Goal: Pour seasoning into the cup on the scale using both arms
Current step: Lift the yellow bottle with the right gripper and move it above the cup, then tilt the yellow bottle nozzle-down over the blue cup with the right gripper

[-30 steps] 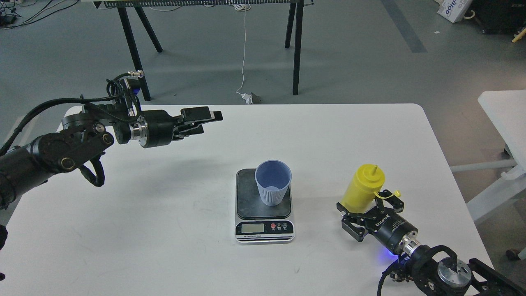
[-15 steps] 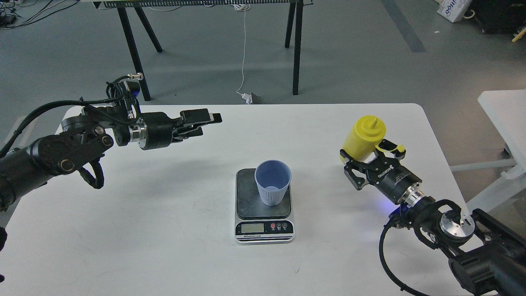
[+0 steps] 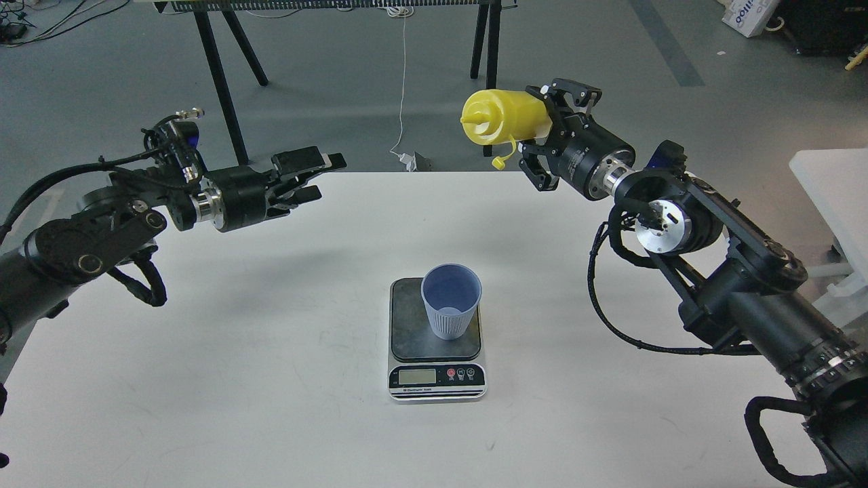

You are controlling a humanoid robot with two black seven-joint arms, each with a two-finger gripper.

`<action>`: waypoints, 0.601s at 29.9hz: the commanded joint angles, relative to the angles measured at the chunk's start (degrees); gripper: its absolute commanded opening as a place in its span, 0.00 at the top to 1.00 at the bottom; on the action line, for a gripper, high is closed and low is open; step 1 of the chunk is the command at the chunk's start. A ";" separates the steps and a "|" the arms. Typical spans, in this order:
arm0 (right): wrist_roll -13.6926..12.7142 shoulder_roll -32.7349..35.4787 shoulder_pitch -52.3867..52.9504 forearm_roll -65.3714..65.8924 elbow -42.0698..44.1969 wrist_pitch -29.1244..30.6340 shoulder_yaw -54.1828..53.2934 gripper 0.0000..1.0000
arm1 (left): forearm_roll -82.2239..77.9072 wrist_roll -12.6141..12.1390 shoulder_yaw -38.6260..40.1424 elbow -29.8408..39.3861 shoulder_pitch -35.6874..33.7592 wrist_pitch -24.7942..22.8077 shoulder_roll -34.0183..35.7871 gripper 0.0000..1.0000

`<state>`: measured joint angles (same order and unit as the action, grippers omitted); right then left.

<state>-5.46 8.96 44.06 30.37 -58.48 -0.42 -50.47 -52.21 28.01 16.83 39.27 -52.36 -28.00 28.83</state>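
Observation:
The light-blue cup (image 3: 450, 300) stands upright on the dark platform of the scale (image 3: 436, 379) at the table's middle front. My right gripper (image 3: 546, 139) is shut on the yellow seasoning bottle (image 3: 503, 117) and holds it high above the table's far edge, lying nearly level with its nozzle pointing left and its tethered cap hanging below. My left gripper (image 3: 319, 175) is open and empty, raised over the table's far left, pointing right, well apart from cup and bottle.
The white table (image 3: 271, 352) carries only the scale and cup. Black legs of another table (image 3: 489, 74) stand behind on the grey floor. A second white table (image 3: 831, 183) edge shows at the right.
My right arm has lifted the bottle from near the table up and to the left, and tipped it from upright to nearly level. My left gripper has moved up and slightly left.

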 commanded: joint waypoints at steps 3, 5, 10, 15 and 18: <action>-0.34 0.00 5.41 8.83 -1.28 -2.57 11.07 0.99 | 11.85 -0.01 2.24 -4.03 2.52 0.00 0.53 0.01; -0.78 0.88 8.57 9.09 -1.37 -2.66 14.68 0.99 | 15.19 -0.01 2.24 -4.56 3.05 0.00 0.61 0.01; -2.45 2.73 17.10 10.67 -1.37 -2.66 24.96 0.99 | 16.70 -0.01 2.24 -4.65 4.36 0.00 0.70 0.01; -4.11 6.50 23.87 14.10 -1.90 -1.69 33.05 0.99 | 16.70 -0.01 2.24 -4.73 5.16 0.00 0.79 0.01; -5.17 8.35 26.34 14.36 -3.83 0.67 37.44 0.99 | 16.70 -0.01 2.33 -5.17 5.16 0.00 0.70 0.01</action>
<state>-9.74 15.65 68.12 44.37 -60.80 -1.76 -16.96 -35.50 28.01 19.08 34.48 -47.18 -28.00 29.57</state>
